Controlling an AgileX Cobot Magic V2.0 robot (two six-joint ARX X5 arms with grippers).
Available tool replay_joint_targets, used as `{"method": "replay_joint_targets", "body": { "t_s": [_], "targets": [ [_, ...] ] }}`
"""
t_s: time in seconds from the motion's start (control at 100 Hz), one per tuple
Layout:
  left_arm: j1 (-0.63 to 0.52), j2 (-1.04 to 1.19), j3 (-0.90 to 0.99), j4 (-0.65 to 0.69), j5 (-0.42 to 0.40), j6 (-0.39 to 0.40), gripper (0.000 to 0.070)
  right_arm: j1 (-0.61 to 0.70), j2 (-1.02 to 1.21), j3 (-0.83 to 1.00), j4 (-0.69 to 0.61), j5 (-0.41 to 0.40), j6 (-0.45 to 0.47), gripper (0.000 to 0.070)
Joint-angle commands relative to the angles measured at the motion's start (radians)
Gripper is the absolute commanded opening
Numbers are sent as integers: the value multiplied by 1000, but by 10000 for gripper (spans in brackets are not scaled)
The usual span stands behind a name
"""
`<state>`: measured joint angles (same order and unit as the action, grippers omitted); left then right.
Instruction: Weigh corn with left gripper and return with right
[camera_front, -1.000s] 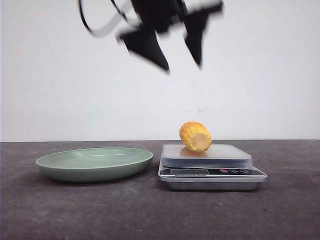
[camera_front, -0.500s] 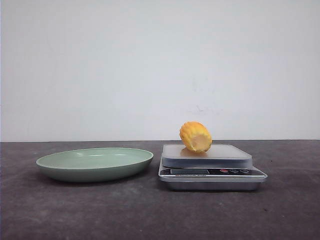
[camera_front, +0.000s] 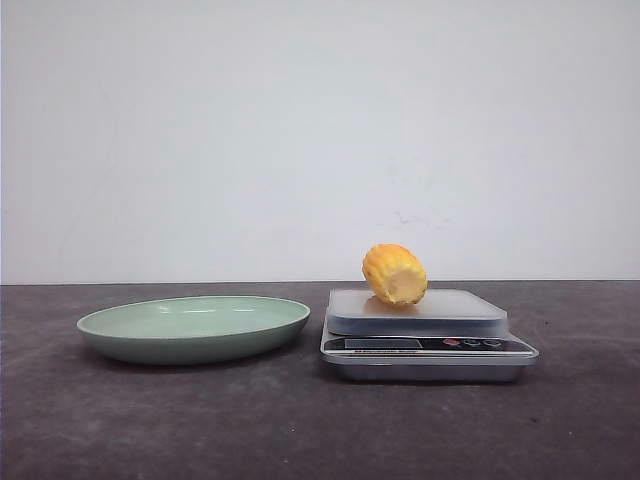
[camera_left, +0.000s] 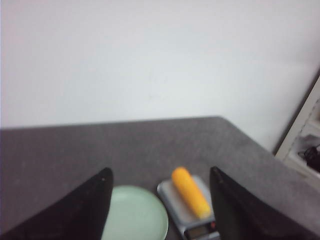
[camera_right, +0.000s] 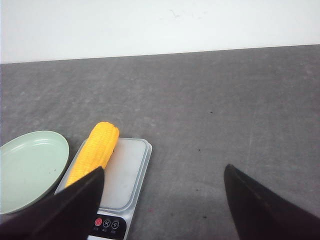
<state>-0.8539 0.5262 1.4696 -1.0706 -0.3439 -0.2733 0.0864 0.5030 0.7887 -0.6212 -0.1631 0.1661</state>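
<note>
The yellow-orange corn (camera_front: 394, 274) lies on the platform of a silver kitchen scale (camera_front: 428, 342), apart from both grippers. It shows again as corn (camera_left: 190, 192) and corn (camera_right: 94, 152). My left gripper (camera_left: 160, 175) hangs high above the table, open and empty, its black fingers (camera_left: 80, 210) framing the plate and scale far below. My right gripper (camera_right: 162, 172) is open too, nothing between its fingers, the left one (camera_right: 65, 210) partly covering the corn's near end. Neither gripper shows in the front view.
A shallow pale green plate (camera_front: 195, 327) sits empty on the dark grey table left of the scale. The plate (camera_right: 30, 167) touches nothing. A white wall stands behind. A white shelf unit (camera_left: 302, 145) stands off the table's right side.
A few seconds ago a black open gripper hung blurred above the corn; it has risen out of the front view. The corn, scale and plate stayed put.
</note>
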Motion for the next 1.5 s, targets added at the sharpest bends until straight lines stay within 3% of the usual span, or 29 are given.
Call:
{"method": "replay_joint_targets", "body": {
  "t_s": [0.0,0.16,0.25,0.3,0.6,0.86,1.06,1.26,1.49],
  "targets": [
    [-7,-14,12,-14,2,-54,302,4,5,12,6,-2,-10,484],
    [14,-38,12,-24,8,-65,286,4,5,12,6,-2,-13,484],
    [43,-41,12,-17,4,-62,102,4,5,12,6,-2,-14,484],
    [64,-42,12,-10,5,-58,51,4,5,12,6,-2,-14,484],
    [240,-44,12,-12,90,-91,52,28,6,12,8,-3,-22,484],
    [449,-60,12,-6,263,-95,52,80,62,12,37,-79,-22,485],
    [604,-105,12,-14,344,-23,52,127,115,12,78,-110,-20,485],
    [659,-107,12,-75,352,31,58,207,206,26,150,-107,18,485],
    [660,-107,10,-135,346,56,69,344,426,129,167,-47,40,505]
  ]
}}
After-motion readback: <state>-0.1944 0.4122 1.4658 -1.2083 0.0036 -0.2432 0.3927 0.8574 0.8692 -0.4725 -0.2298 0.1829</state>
